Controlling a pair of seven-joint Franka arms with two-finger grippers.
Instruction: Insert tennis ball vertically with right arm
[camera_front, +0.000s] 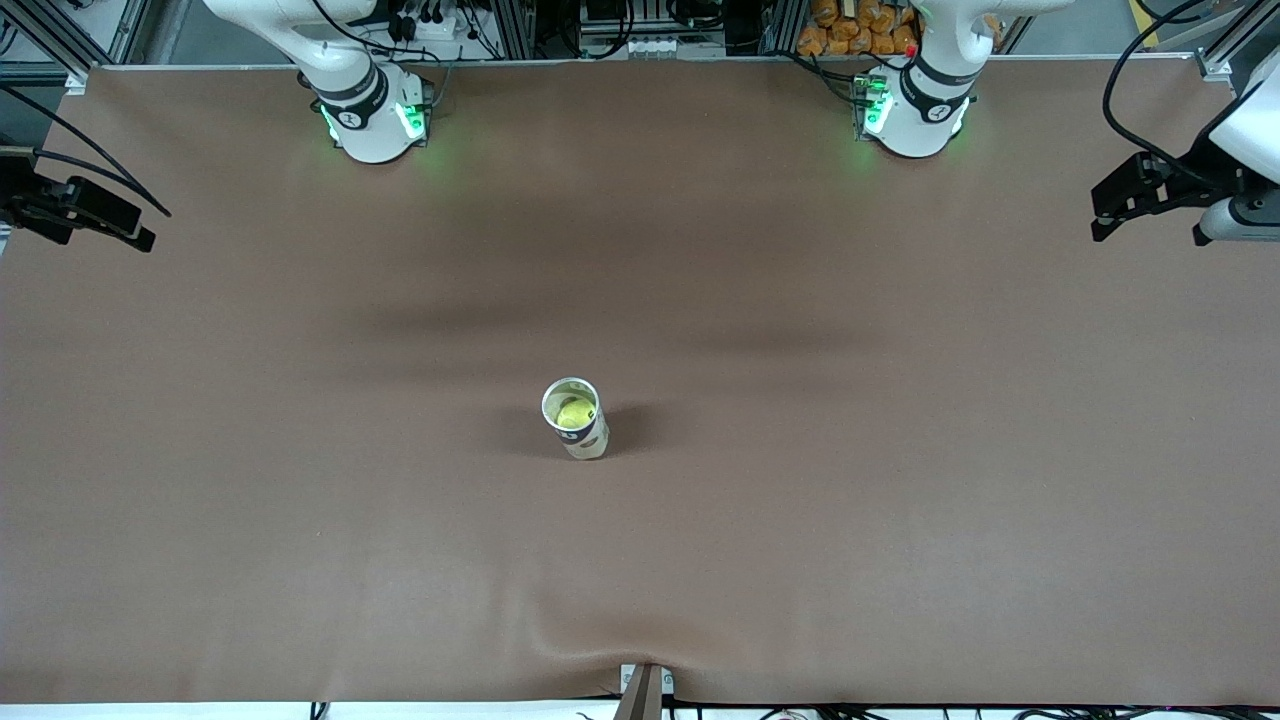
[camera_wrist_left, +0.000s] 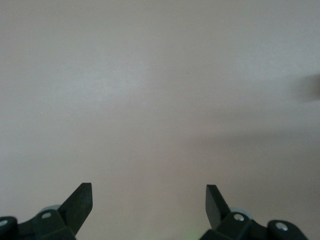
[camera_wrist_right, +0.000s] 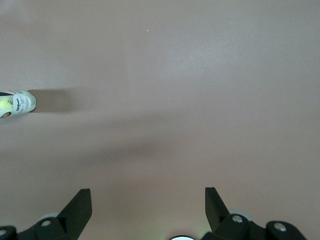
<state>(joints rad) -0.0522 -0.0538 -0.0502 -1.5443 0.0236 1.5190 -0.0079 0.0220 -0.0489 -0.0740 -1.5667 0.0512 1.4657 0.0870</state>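
A clear tennis-ball can (camera_front: 590, 441) with a dark label stands upright at the middle of the table. A yellow-green tennis ball (camera_front: 574, 411) sits inside it, seen through the open top. The can also shows at the edge of the right wrist view (camera_wrist_right: 19, 102). My right gripper (camera_front: 135, 232) is open and empty, up over the right arm's end of the table, well away from the can; its open fingers frame bare table in the right wrist view (camera_wrist_right: 147, 192). My left gripper (camera_front: 1105, 220) is open and empty over the left arm's end (camera_wrist_left: 149, 187).
A brown cloth (camera_front: 900, 450) covers the whole table, with a wrinkle at the edge nearest the front camera. The two arm bases (camera_front: 372, 115) (camera_front: 915, 110) stand along the edge farthest from the front camera. A small bracket (camera_front: 645, 685) sits at the near edge.
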